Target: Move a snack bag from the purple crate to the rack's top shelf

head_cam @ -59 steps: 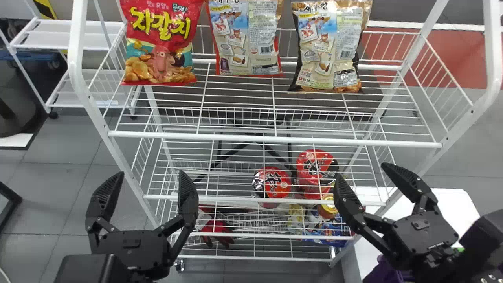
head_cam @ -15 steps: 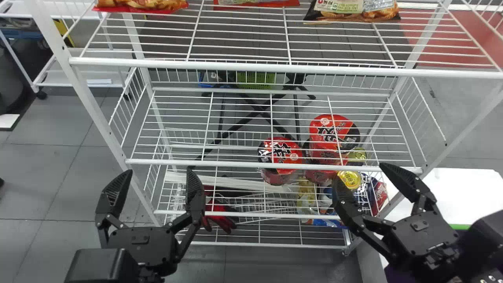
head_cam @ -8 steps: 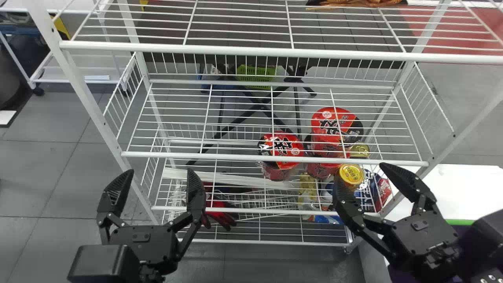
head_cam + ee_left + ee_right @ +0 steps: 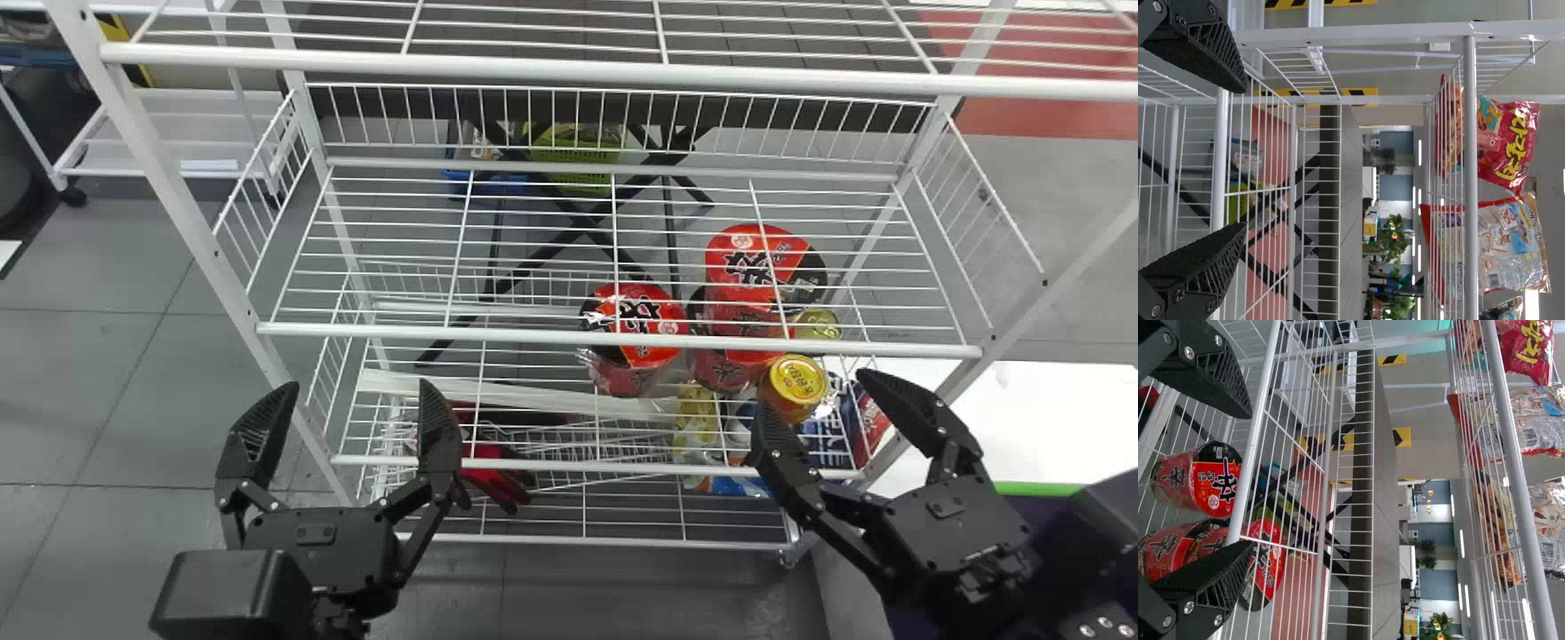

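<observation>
The left end effector (image 4: pixel 356 387) is spread wide, with nothing in its grasp; the right end effector (image 4: pixel 813 389) is likewise wide apart and holds nothing. Both are in front of the white wire rack (image 4: pixel 533 332). Ahead of them and higher up is the top shelf (image 4: pixel 533 67), where snack bags stand: a red snack bag (image 4: pixel 1515 143) and a pale snack bag (image 4: pixel 1511 253) above and ahead of the left end effector, with another pale snack bag (image 4: pixel 1546 510) above and ahead of the right one. The purple crate (image 4: pixel 1040 510) is partly hidden behind the right arm, below and to the outer side of that end effector; whether a snack bag lies in it cannot be told. A white counter (image 4: pixel 1049 409) is also on the right end effector's outer side. Red noodle cups (image 4: pixel 633 316) sit ahead of and between the two, nearer the right, seen through the wires. A yellow-lidded jar (image 4: pixel 794 380) appears by the right end effector's inner finger, and red gloves (image 4: pixel 498 478) beside the left's inner finger.
</observation>
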